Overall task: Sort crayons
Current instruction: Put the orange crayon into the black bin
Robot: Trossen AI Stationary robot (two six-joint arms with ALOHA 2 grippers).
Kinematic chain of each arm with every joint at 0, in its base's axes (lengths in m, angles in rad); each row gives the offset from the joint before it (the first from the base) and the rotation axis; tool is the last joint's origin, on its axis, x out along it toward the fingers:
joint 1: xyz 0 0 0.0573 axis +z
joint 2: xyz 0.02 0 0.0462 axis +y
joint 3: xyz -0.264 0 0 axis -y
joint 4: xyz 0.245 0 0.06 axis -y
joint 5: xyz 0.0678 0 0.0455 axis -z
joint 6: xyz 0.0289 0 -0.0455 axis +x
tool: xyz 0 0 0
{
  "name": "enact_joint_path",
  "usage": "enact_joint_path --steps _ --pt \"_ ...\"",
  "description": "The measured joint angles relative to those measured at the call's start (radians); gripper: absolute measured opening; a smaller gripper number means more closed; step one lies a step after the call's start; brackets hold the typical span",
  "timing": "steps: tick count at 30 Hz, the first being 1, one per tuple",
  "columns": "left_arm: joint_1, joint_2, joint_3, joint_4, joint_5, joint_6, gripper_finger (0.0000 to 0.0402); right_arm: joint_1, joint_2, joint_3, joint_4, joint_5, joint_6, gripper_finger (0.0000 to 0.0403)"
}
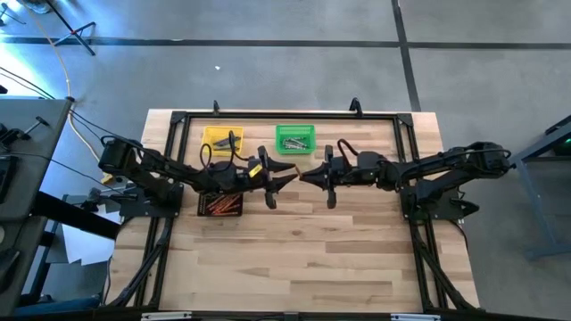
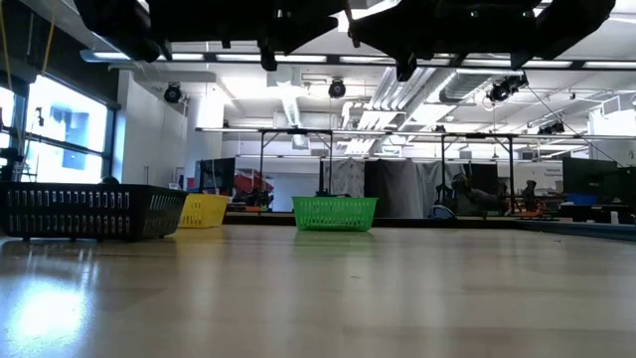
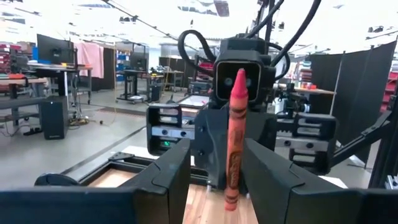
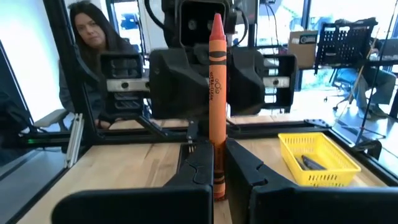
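One orange-red crayon stands upright in the air over the table's middle, tip up; it also shows in the left wrist view. My right gripper is shut on it. My left gripper faces it tip to tip, part open, with a finger on either side of the crayon and a narrow gap. In the high view the left gripper and the right gripper meet in front of the green bin. Several orange crayons lie in the black bin. My right gripper pinches the crayon's lower part between its two fingers. The fingers are level and come from the table's right side, across the crayon. The crayon stands upright, tip up, lifted clear of the table.
The yellow bin holds dark objects and the green bin holds silvery metal parts; both stand at the far side. The black bin lies under the left arm. A black frame runs round the table. A person is beyond the table.
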Motion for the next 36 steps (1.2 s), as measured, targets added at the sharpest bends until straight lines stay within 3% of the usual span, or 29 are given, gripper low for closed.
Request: enact_joint_path --steps 23,36 --pt "0.001 0.0 0.0 0.018 0.037 -0.027 0.0133 0.001 0.001 0.0 0.053 0.03 0.015 0.0002" --pt "0.001 0.0 0.0 0.026 0.037 -0.027 0.0133 0.0 0.096 0.0 0.187 0.029 0.041 0.0002"
